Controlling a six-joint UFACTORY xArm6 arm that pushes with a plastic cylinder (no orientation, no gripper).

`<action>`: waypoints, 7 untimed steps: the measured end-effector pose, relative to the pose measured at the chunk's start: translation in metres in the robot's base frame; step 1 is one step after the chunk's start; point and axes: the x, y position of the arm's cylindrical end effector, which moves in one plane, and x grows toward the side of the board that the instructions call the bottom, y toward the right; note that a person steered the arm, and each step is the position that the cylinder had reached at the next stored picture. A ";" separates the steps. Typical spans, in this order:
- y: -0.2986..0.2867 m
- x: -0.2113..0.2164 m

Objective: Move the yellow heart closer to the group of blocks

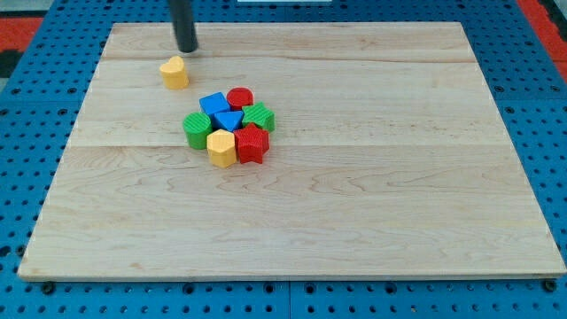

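Tip (187, 49) of dark rod on the wooden board (372, 195); it has no jaws.
You see the yellow heart block (175, 73) just below it, the clustered coloured blocks (229, 127) farther down-right.

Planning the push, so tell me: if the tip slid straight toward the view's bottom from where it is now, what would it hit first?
Probably the yellow heart: my tip sits just above it, slightly right, so it may only clip the heart's right edge. Depth is uncertain.

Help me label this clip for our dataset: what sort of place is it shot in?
Probably a robotics lab bench set up for block-pushing trials. A wooden board lies on a blue perforated base, small coloured blocks cluster on it, and my tip stands just above the yellow heart.
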 end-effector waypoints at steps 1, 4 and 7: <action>-0.018 0.057; 0.031 0.055; 0.076 0.059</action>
